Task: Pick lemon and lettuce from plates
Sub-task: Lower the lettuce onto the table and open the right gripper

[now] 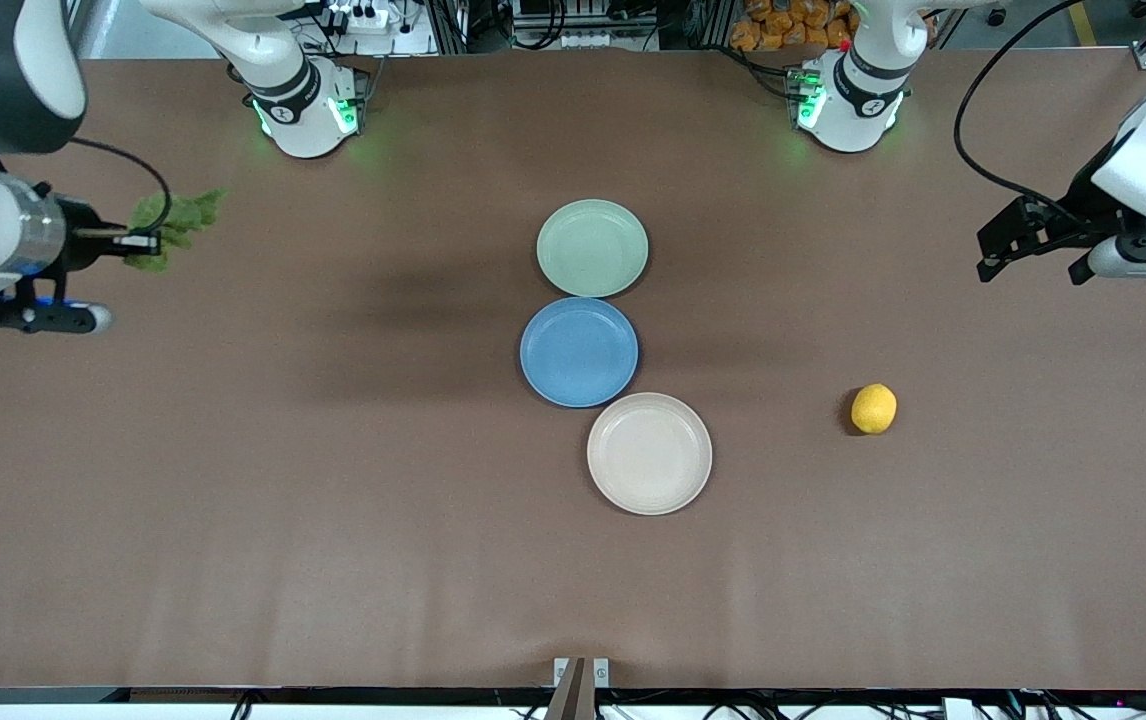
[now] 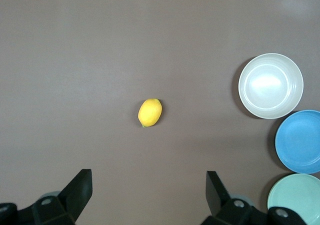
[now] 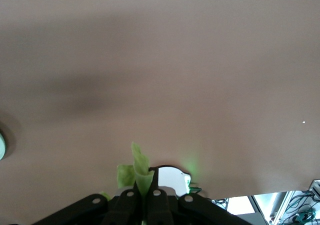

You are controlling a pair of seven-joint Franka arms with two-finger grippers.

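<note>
The lemon (image 1: 873,408) lies on the bare table toward the left arm's end, off the plates; it also shows in the left wrist view (image 2: 150,112). My left gripper (image 1: 1023,255) is open and empty in the air over that end of the table (image 2: 148,185). My right gripper (image 1: 148,240) is shut on the lettuce (image 1: 178,222) and holds it up over the right arm's end of the table; the leaf sticks out between the fingers in the right wrist view (image 3: 140,167). The pale green plate (image 1: 592,248) and the beige plate (image 1: 649,452) are empty.
A blue plate (image 1: 579,351) sits between the two other plates, touching both, in a line at the table's middle. The arm bases (image 1: 308,110) stand at the table's edge farthest from the front camera. The three plates also show in the left wrist view (image 2: 270,85).
</note>
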